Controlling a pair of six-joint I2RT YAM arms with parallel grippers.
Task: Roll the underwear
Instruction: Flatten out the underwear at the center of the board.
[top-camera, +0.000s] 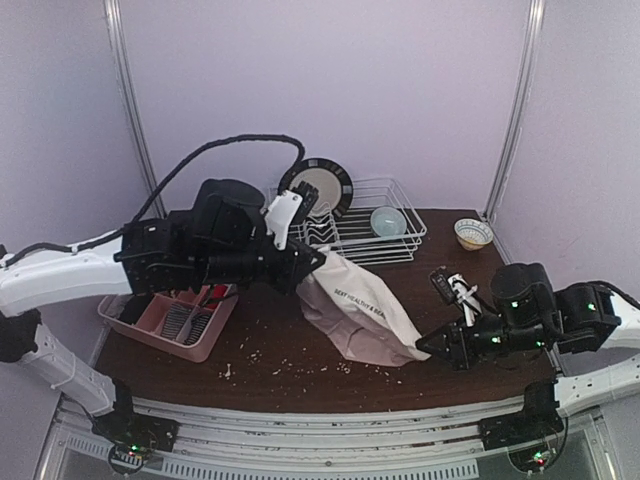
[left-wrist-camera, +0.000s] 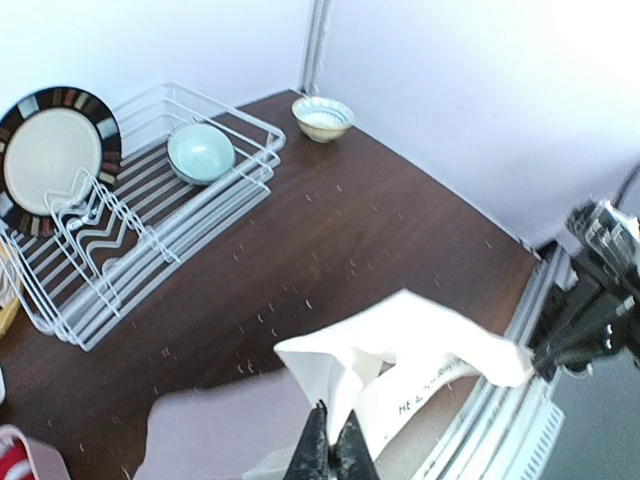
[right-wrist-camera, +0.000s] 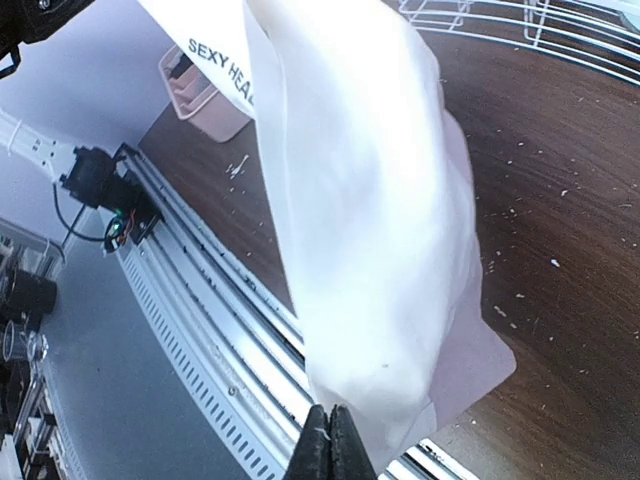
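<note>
Broadly, the dark brown table (top-camera: 270, 345) fills the scene, its top strewn with pale crumbs. At the back stands a white wire dish rack (top-camera: 375, 240), and in front of it the pale underwear (top-camera: 360, 315), printed with a line of black lettering, hangs stretched on a slant over the front middle of the table; whether its lowest fold touches the wood cannot be told. Left of it, near the table's edge, sits a pink basket (top-camera: 170, 320) holding utensils. A round plate (top-camera: 316, 187) with a dark patterned rim stands upright at the rack's left end, a light blue bowl (top-camera: 388, 221) rests inside the rack, and a small patterned bowl (top-camera: 473, 233) sits on the table just right of the rack. The left gripper (top-camera: 320, 260) has its fingers pressed together on the garment's upper corner, and the right gripper (top-camera: 422, 345), low near the front edge, is pinched tight on the lower right corner, so the cloth spans the two.
</note>
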